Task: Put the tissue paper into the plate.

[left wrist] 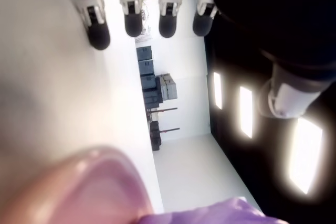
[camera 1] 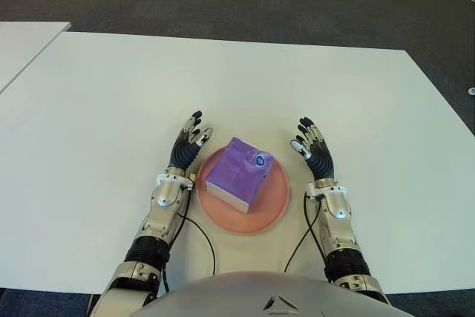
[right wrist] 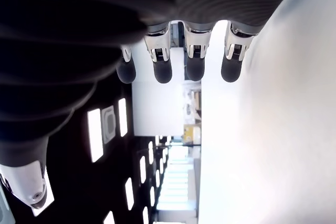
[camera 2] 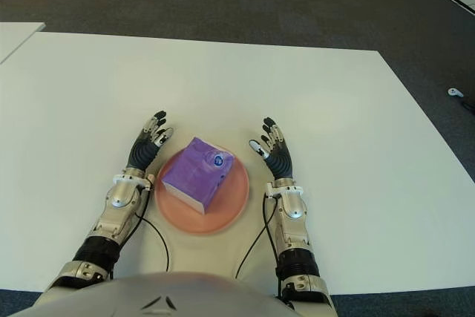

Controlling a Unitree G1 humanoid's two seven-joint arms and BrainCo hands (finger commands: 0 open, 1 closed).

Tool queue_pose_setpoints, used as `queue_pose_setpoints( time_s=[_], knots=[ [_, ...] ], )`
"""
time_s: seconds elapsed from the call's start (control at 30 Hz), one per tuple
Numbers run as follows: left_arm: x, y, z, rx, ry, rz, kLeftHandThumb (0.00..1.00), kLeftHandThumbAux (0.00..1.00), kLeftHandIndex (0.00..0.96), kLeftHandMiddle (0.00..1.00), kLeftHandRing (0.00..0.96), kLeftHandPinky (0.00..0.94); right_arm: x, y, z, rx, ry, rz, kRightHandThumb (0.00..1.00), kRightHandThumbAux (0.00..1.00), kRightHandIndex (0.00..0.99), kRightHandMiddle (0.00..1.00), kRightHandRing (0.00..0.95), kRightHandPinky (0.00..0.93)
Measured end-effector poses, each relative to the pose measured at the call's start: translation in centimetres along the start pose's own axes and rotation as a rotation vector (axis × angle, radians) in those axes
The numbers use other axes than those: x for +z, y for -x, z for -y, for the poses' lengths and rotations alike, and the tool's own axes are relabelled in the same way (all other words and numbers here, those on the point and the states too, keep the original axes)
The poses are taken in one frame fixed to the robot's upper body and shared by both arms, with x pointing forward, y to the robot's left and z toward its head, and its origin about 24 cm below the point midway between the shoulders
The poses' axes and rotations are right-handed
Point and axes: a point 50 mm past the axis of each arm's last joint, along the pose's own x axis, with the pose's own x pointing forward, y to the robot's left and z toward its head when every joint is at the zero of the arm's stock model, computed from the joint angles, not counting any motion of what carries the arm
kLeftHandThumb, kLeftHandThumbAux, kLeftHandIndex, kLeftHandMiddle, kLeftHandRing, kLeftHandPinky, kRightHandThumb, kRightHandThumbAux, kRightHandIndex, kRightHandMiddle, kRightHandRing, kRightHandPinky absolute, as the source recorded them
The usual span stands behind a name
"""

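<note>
Pink plate [camera 1: 274, 209] holds purple tissue pack [camera 1: 237, 172], label unreadable; left robot hand [camera 1: 188, 143], right robot hand [camera 1: 312, 149] flank, fingers spread, empty.

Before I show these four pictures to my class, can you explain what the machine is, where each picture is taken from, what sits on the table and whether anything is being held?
This is a humanoid robot with two arms, each ending in a robot hand with several fingers. The two wide pictures come from cameras in its head, looking down at a white table; they show the same scene from nearly the same spot. The other two come from cameras on its wrists, looking along the fingers from very close.

On the table stands a pink plate, and a purple tissue pack lies in it. The left robot hand shows just left of the plate and the right robot hand just right of it. Both have their fingers stretched out and hold nothing. Thin black cables run from the wrists back toward the body.
</note>
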Motion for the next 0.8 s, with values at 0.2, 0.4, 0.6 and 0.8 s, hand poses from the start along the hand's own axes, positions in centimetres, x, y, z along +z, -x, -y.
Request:
queue_pose_setpoints(
  time_s=[0.2,0.4,0.6,0.8],
  knots=[
    [0.1,-0.1,-0.2,0.029,0.006,0.019,0.0,0.424,0.0,0.0,0.0,0.0,0.0,0.0,0.0,0.0,0.0,-0.001,0.011,0.569,0.0,0.005,0.0,0.0],
    [0.2,-0.1,-0.6,0.064,0.016,0.055,0.0,0.419,0.0,0.0,0.0,0.0,0.0,0.0,0.0,0.0,-0.003,0.0,0.013,0.577,0.0,0.01,0.0,0.0],
    [0.3,-0.1,-1.3,0.116,0.026,0.063,0.0,0.437,0.0,0.0,0.0,0.0,0.0,-0.1,-0.1,-0.001,-0.006,0.0,0.016,0.574,0.0,0.007,0.0,0.0],
    [0.4,0.1,-2.2,0.164,0.042,0.069,0.0,0.458,0.0,0.0,0.0,0.0,0.0,-0.1,-0.1,0.001,-0.005,0.001,0.013,0.568,0.0,0.011,0.0,0.0]
  ],
)
